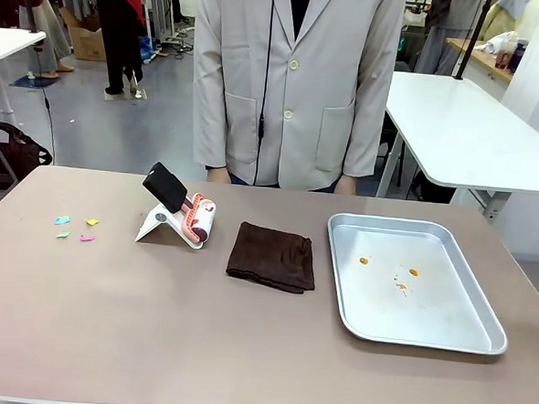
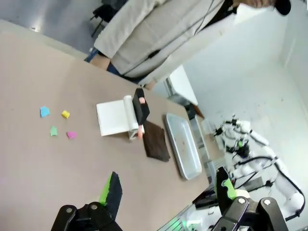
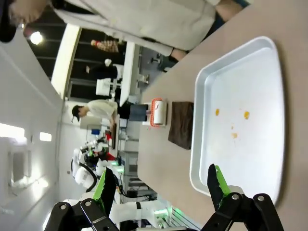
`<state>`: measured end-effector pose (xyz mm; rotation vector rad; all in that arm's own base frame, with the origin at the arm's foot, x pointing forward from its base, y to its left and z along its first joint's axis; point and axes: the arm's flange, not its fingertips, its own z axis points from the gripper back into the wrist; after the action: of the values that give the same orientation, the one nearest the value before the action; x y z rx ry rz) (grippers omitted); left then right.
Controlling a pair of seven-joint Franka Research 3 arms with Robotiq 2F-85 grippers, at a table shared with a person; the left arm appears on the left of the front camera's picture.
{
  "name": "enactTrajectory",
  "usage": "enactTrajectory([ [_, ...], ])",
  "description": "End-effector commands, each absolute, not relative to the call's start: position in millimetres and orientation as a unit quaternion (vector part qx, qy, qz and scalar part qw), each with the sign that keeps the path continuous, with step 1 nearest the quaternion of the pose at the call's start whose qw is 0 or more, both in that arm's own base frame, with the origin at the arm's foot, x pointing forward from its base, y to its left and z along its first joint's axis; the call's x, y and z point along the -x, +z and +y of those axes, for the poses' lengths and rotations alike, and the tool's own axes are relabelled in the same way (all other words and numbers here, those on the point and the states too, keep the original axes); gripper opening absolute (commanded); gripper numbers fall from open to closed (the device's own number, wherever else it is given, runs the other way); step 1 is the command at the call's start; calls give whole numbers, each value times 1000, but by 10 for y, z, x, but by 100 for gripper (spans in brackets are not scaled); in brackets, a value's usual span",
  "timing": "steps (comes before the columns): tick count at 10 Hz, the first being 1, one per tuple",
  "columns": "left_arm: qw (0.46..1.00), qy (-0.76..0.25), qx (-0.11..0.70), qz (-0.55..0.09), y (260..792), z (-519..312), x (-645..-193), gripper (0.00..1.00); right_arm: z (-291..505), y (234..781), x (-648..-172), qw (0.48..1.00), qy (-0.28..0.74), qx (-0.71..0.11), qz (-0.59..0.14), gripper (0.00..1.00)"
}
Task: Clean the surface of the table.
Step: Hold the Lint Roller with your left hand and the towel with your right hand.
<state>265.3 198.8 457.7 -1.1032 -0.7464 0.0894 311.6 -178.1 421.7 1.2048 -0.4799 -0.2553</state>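
Stretching across the front view, the smooth matte taupe-brown rectangular table point(image 1: 151, 341) carries small coloured paper scraps point(image 1: 76, 228), a black-handled lint roller on a white wedge stand point(image 1: 179, 217), a folded dark brown fuzzy cloth point(image 1: 273, 256) and a shiny rimmed silver metal tray point(image 1: 427, 312) speckled with orange crumbs point(image 1: 413, 272). The left gripper point(image 2: 167, 179) and right gripper point(image 3: 160, 173) hang above it, jaws spread wide, empty.

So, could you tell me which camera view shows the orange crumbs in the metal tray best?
The right wrist view: the tray sits close and the orange crumbs stand out clearly. The front view shows them smaller; in the left wrist view the tray lies far off and they are too small to tell.
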Motion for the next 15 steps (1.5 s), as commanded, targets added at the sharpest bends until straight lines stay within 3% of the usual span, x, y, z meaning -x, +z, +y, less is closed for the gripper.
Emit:
enactTrajectory([
  [1,756,57,535,-373,4242,1234,-2428,100,-1520,3822,-2777,770,-132,-577,-239,100],
  [4,753,115,533,-368,4130,960,-2465,100,-1568,3695,-2776,767,-165,-571,-239,100],
  [5,758,110,522,-375,4106,946,-2457,100,-2010,3835,-3044,772,-159,-575,-220,100],
  [6,751,101,546,-357,4516,1760,-3041,100,-2010,3835,-3044,772,-159,-575,-220,100],
  [12,750,111,547,-354,4512,1771,-3040,100,-2003,3799,-3057,775,-165,-572,-213,100],
  [15,806,20,513,-294,4890,1762,-3299,100,-1464,4206,-3312,830,-106,-503,-216,100],
])
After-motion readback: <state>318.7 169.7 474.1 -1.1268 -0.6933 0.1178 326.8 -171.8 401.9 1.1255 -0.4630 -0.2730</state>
